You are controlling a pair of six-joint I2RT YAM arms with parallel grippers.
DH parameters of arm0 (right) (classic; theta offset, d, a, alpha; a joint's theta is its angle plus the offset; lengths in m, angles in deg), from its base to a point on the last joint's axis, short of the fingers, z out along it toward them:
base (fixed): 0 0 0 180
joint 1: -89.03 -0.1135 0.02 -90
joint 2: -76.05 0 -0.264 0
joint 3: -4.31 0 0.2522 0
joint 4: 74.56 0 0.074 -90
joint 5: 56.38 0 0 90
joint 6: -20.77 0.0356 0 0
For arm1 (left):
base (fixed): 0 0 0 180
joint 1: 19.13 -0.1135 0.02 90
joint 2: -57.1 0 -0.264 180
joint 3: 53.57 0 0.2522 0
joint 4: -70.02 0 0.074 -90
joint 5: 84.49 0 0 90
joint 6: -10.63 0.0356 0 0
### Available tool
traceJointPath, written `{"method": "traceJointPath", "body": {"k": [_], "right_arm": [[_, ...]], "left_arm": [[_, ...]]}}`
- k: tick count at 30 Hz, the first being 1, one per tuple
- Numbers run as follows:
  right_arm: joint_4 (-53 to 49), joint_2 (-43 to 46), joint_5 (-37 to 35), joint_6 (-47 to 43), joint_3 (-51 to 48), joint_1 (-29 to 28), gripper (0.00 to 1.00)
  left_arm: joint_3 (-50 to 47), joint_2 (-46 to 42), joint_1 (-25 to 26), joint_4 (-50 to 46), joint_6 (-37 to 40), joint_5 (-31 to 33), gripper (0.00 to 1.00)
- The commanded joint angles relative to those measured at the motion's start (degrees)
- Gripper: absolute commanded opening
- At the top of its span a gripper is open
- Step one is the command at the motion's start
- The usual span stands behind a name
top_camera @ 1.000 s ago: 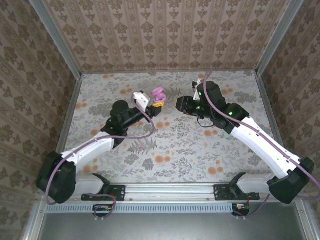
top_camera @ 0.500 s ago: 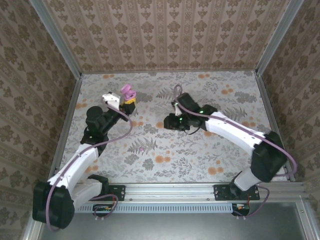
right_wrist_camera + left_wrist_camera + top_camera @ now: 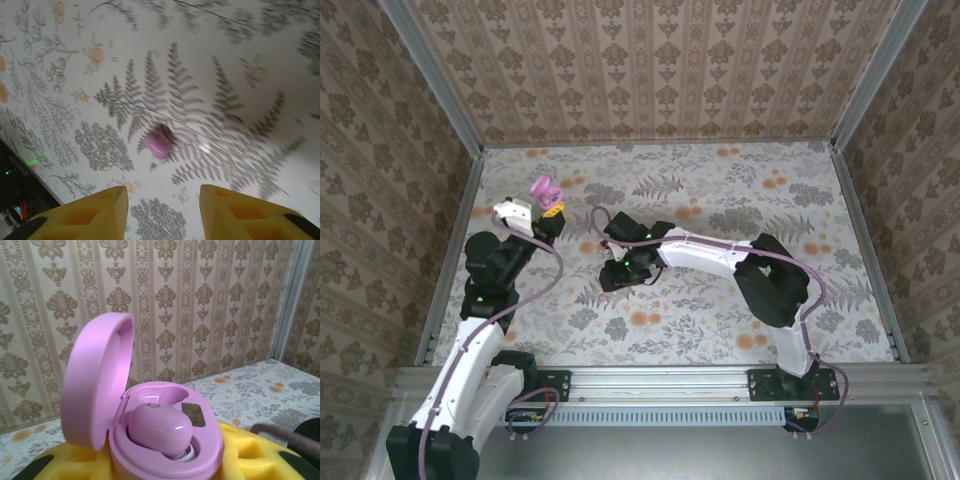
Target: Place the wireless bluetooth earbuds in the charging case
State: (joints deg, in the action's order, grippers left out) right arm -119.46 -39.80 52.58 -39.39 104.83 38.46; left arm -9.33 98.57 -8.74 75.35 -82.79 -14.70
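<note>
The right fingers (image 3: 235,210), now parted and empty, have swung down over the small loose pink earbud (image 3: 159,143) on the open floral counter (image 3: 240,60), apparently ready to pick it, while the left fingers (image 3: 257,452) stay clenched on the glossy pink clamshell charging case (image 3: 100,405), lid open and one rounded pink earbud (image 3: 160,429) seated, drawn back toward the counter's left edge.

I'm working in a lab test cell: wallpapered panels (image 3: 650,70) in aluminium framing (image 3: 433,75) box in my floral-covered table (image 3: 800,190).
</note>
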Motion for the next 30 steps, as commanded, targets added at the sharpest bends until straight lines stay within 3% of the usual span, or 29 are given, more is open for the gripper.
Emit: {"method": "traceJointPath", "body": {"k": [1,21,30], "right_arm": [[-4.24,-4.03,1.03,-3.59,4.27,-0.79,0.45],[-10.29,-13.99,0.03,-6.11,13.38,-3.32,0.44],[-16.21,-17.48,-7.04,-7.37,18.13,-4.88,0.4]], "left_arm": [[-0.42,-2.0,-1.11,-1.95,-0.28,1.25,0.26],[-0.74,-4.61,-1.89,-4.06,0.7,2.22,0.26],[-0.77,-5.28,-1.91,-5.33,0.98,2.36,0.26]]}}
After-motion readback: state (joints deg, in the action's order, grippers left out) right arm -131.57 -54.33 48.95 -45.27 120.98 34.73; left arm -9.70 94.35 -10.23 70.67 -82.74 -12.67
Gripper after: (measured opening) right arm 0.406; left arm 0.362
